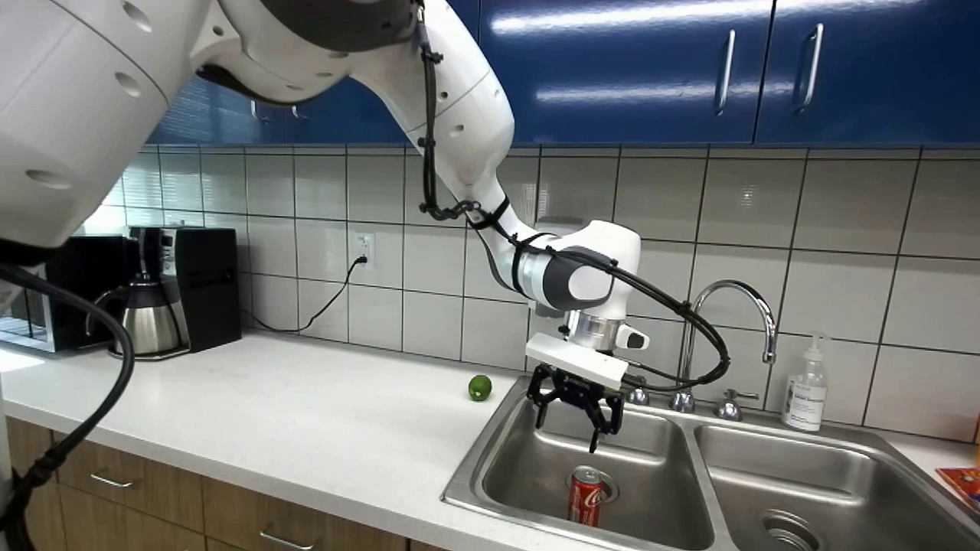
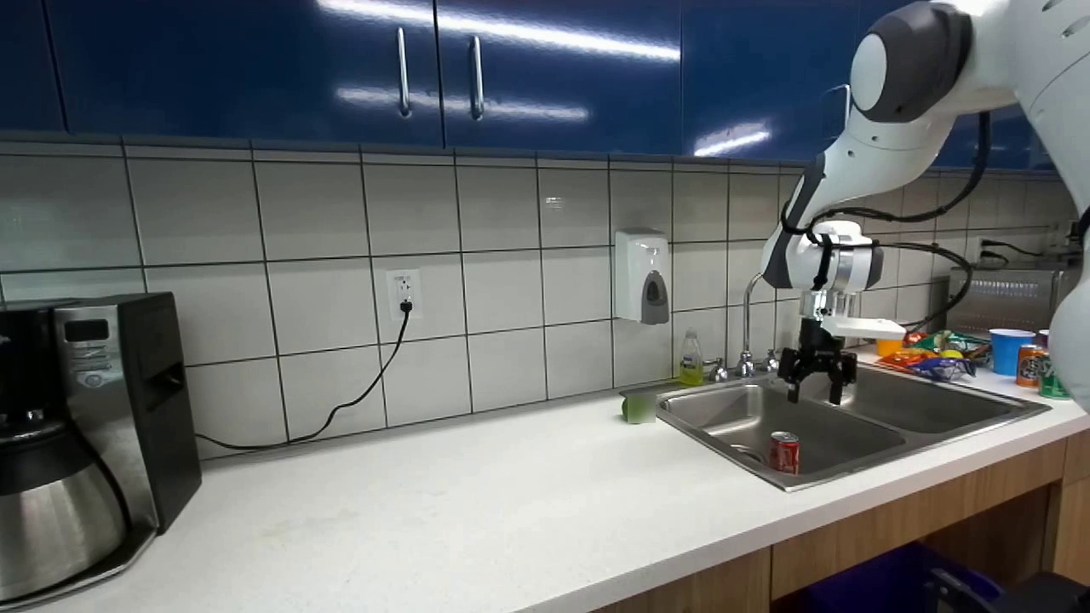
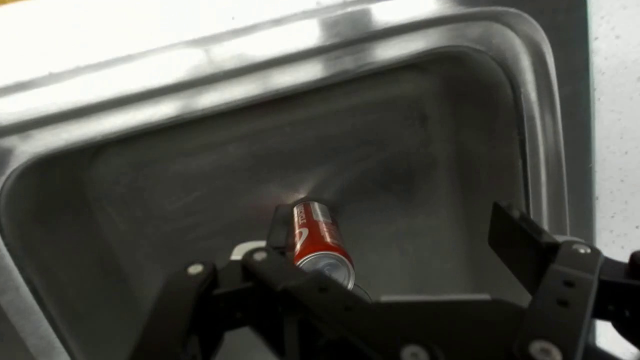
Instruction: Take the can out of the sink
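The red can [image 1: 586,499] with a silvery top stands upright in a basin of the steel sink [image 1: 467,478], close to its drain. It also shows in an exterior view [image 2: 784,453] and in the wrist view [image 3: 320,230]. My gripper [image 1: 567,433] is open and empty above the same basin, higher than the can. In the wrist view the gripper [image 3: 397,225] has its fingers wide apart. The can appears close to the left finger there, and that finger's linkage covers part of its top. In an exterior view the gripper [image 2: 814,397] points down over the sink [image 2: 920,444].
The curved chrome faucet [image 1: 687,344] rises behind the basins, close to the wrist. A soap bottle [image 1: 805,390] stands at the back right. A green fruit [image 1: 480,388] lies on the counter left of the sink. Snack packets and a blue cup [image 2: 1009,351] stand beyond the sink.
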